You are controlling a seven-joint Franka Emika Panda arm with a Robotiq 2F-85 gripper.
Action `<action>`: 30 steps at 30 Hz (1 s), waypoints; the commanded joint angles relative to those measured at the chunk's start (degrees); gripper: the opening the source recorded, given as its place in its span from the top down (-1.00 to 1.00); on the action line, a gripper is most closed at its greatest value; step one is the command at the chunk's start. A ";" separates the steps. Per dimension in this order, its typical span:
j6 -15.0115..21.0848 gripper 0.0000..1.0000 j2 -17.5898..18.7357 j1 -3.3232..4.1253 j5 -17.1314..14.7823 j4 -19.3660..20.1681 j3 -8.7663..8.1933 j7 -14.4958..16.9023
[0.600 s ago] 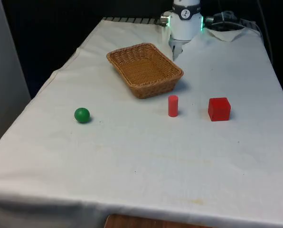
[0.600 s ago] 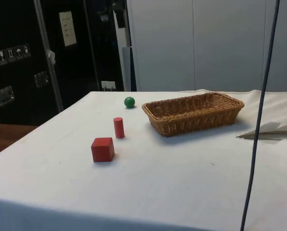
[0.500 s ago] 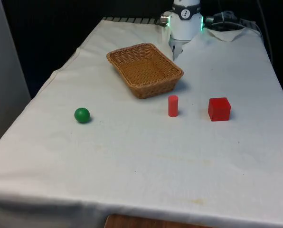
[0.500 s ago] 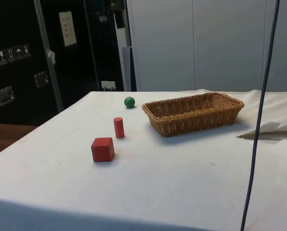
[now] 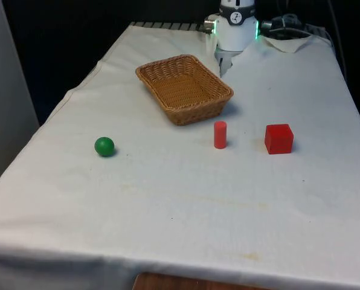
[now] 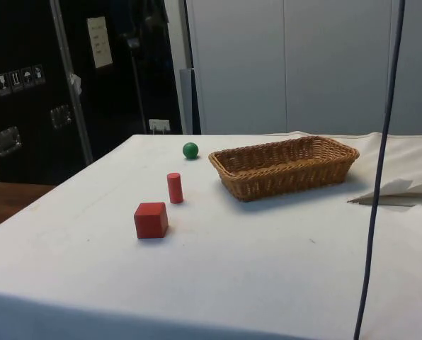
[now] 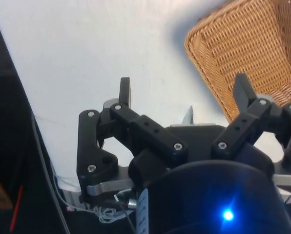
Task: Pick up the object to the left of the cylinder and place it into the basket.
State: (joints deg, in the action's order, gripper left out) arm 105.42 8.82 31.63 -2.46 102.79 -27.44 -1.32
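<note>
A green ball (image 5: 104,146) lies on the white cloth, well towards the front view's left of the upright red cylinder (image 5: 220,134). The wicker basket (image 5: 162,90) stands behind them, nearer the robot, with nothing in it. My gripper (image 5: 223,64) hangs at the table's far end, just past the basket's far corner and far from the ball. In the wrist view the gripper (image 7: 183,85) is open, nothing sits between its fingers (image 7: 125,90), and the basket's corner (image 7: 218,53) lies beside one of them. From the side, the ball (image 6: 190,150) sits beyond the cylinder (image 6: 174,188).
A red cube (image 5: 279,138) rests to the front view's right of the cylinder. Crumpled white cloth (image 5: 289,42) lies beside the robot's base. A dark cable (image 6: 377,170) hangs down in the side view's foreground. Open cloth stretches between the ball and the basket.
The hanging cable in the side view has swung slightly. The ball, cylinder, cube and basket have not moved, and the gripper holds about the same place.
</note>
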 commanded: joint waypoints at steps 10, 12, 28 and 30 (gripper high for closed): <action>0.06 -1.00 5.27 0.34 0.06 -4.76 1.78 -2.35; 0.46 -1.00 5.67 0.40 0.17 -5.10 2.06 -2.69; 8.25 -1.00 4.64 1.15 0.80 -0.40 3.55 -3.27; 9.51 -1.00 4.30 1.20 0.80 0.86 3.84 -3.27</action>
State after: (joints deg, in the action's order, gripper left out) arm 114.48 13.41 32.54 -2.18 103.76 -23.38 -4.13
